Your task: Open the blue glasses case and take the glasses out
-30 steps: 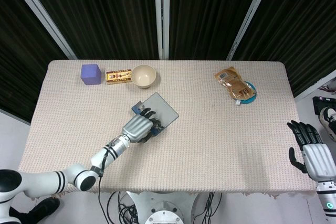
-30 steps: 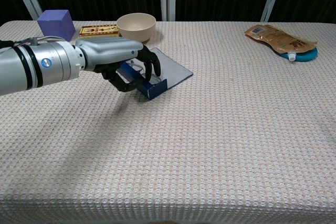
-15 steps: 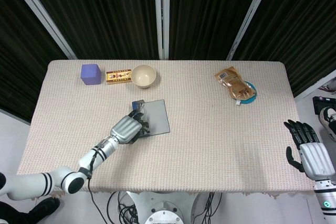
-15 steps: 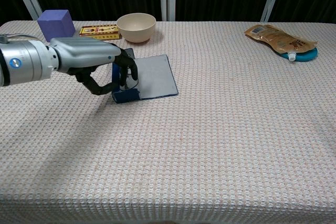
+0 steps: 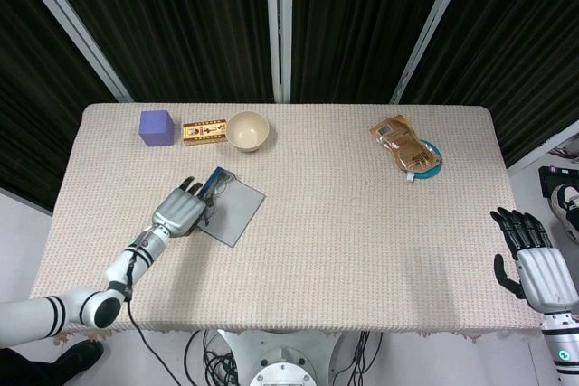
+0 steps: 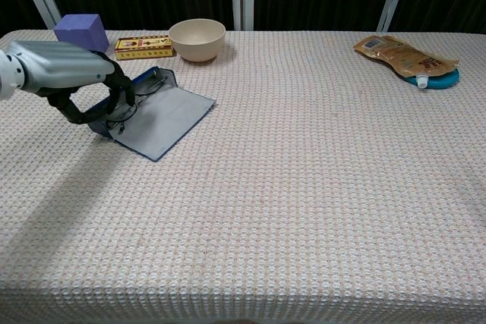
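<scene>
The blue glasses case [image 5: 228,212] lies open at the table's left, its grey lid [image 6: 163,116] spread flat toward the centre. My left hand [image 5: 179,213] [image 6: 82,87] curls over the case's blue tray [image 6: 144,79], thumb below and dark fingers [image 6: 121,93] above the tray wall. The thin black glasses [image 6: 119,117] show as wire under those fingers, still inside the tray. Whether the fingers also pinch the glasses I cannot tell. My right hand [image 5: 532,258] hovers off the table's right front corner, fingers spread, holding nothing.
Along the back left stand a purple cube [image 5: 156,127], a gold box [image 5: 204,131] and a cream bowl [image 5: 247,130]. A brown pouch [image 5: 403,146] lies on a blue dish [image 5: 434,160] at the back right.
My left hand has pulled back toward the left, dragging the open case with it and turning it. The right hand has barely shifted.
</scene>
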`<move>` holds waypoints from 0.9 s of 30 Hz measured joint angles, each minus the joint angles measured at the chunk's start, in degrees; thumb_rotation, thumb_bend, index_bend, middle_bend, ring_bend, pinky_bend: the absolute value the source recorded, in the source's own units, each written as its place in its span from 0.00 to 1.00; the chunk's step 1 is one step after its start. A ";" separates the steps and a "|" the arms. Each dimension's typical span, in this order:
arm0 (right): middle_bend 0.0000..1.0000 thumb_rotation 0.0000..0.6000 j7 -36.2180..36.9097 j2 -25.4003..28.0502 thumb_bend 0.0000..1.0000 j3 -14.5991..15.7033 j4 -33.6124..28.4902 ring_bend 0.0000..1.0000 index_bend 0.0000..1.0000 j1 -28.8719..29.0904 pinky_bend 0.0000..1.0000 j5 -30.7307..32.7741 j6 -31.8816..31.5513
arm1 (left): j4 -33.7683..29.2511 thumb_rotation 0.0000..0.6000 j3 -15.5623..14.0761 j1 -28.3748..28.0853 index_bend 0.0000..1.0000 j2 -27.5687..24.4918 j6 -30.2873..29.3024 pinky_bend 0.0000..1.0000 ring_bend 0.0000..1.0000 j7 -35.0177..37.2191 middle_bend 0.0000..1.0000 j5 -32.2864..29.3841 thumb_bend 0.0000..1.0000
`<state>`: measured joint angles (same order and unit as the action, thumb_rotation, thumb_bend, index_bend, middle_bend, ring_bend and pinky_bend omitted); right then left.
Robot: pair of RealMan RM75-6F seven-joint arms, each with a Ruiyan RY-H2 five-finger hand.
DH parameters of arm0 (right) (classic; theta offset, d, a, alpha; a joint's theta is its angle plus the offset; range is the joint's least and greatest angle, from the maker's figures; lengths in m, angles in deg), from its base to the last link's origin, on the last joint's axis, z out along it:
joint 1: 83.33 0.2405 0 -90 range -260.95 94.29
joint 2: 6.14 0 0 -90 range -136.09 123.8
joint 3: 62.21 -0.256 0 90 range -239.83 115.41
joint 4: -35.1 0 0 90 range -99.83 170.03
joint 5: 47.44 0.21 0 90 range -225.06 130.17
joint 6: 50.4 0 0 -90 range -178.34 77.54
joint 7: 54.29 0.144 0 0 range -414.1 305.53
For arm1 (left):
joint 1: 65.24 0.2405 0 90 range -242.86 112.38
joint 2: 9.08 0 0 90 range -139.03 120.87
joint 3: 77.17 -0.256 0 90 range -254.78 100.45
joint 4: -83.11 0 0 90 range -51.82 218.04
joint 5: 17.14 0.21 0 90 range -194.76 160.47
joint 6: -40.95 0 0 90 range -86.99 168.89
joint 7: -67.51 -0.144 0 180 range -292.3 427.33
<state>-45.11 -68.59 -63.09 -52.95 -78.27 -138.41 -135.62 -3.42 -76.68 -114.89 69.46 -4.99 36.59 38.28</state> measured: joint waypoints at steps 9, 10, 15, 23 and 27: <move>0.07 1.00 -0.03 0.43 0.59 0.19 -0.22 0.00 0.00 -0.81 0.00 0.10 -0.86 | 5.04 1.00 2.07 0.30 0.30 1.85 -2.03 0.00 0.08 4.57 0.38 2.81 0.54; 0.07 1.00 0.00 0.48 0.59 0.19 -0.21 0.00 0.00 -0.89 0.00 0.14 -0.96 | 5.07 1.00 2.44 0.48 0.30 1.94 -2.24 0.00 0.08 6.37 0.38 3.61 0.54; 0.07 1.00 0.25 0.51 0.59 0.19 -0.11 0.00 0.00 -1.00 0.00 0.04 -1.05 | 6.41 1.00 5.58 1.49 0.28 2.78 -3.87 0.00 0.08 18.93 0.36 8.05 0.53; 0.07 1.00 0.58 0.27 0.59 0.13 0.29 0.00 0.00 -0.82 0.00 0.08 -0.61 | 13.18 1.00 10.66 0.78 0.22 6.57 -1.12 0.00 0.08 22.01 0.32 0.00 0.50; 0.07 1.00 0.76 0.23 0.59 0.09 0.55 0.00 0.00 -0.77 0.00 0.35 -0.32 | 16.78 1.00 12.11 -0.78 0.19 8.61 3.00 0.00 0.08 20.34 0.32 -7.44 0.49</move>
<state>-44.35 -68.36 -63.00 -52.41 -79.04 -138.06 -135.94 13.36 -64.57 -115.66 78.07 -1.99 56.93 30.83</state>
